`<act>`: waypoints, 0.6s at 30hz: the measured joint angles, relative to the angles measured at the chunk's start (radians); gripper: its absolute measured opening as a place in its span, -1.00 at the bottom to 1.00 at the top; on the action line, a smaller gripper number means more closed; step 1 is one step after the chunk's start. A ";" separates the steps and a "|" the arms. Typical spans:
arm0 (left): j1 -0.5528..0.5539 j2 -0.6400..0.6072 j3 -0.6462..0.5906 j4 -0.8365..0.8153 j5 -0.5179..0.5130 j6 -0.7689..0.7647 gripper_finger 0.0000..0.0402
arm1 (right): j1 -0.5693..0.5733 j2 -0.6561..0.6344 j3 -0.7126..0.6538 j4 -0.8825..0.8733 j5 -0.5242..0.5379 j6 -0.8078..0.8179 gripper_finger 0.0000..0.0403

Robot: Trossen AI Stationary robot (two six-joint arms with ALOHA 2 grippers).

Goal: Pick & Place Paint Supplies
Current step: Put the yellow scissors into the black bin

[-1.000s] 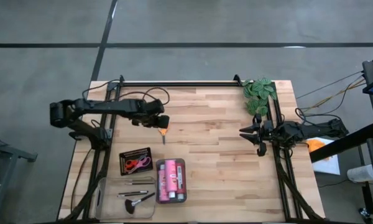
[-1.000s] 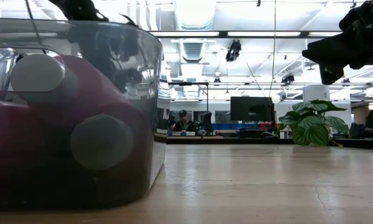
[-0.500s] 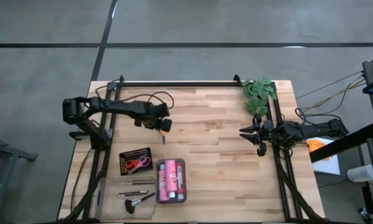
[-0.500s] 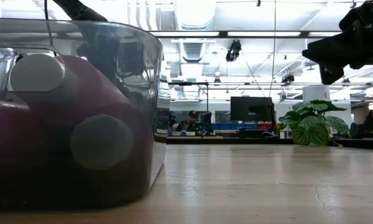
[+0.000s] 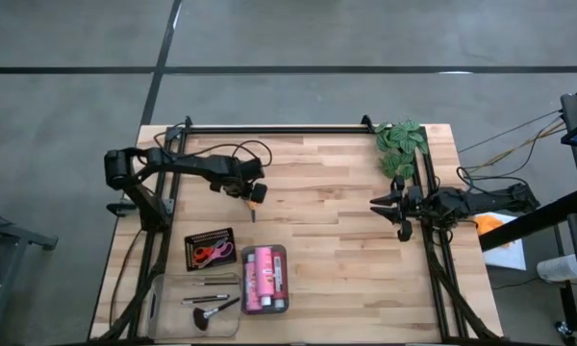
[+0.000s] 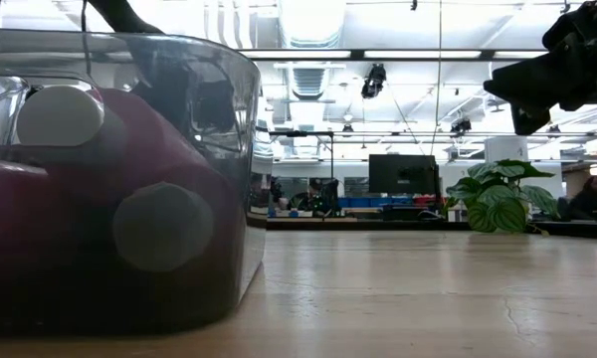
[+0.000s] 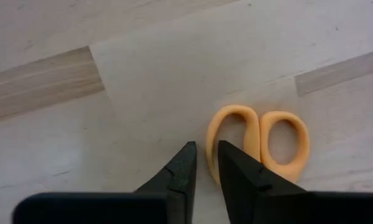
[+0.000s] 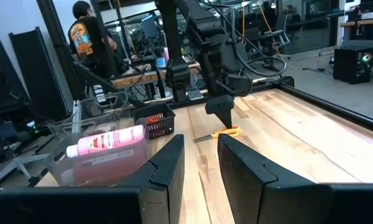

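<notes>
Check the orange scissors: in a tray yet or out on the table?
Out. The orange scissors lie flat on the bare wooden table, apart from the black tray; the left gripper hovers just above their handles.

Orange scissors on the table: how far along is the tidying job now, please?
Done: the pink bottles lie in a clear tray, the brushes in the tray beside it, some scissors in the black tray.
In hand: the left claw hangs at the orange scissors, whose handles are beside its fingers, not gripped.
Left: grip and place them.
The right claw waits at the table's right edge.
</notes>
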 joint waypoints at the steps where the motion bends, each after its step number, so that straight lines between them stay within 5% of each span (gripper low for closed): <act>1: 0.000 0.000 0.000 -0.001 0.000 0.000 -0.71 | 0.000 0.000 0.000 0.000 0.000 0.000 -0.53; 6: 0.000 0.001 -0.001 0.000 0.001 0.002 -0.96 | 0.000 0.000 0.000 0.000 0.000 0.000 -0.53; 18: 0.004 -0.035 -0.006 -0.004 0.023 0.002 -0.99 | 0.000 0.000 0.000 0.000 0.000 0.000 -0.53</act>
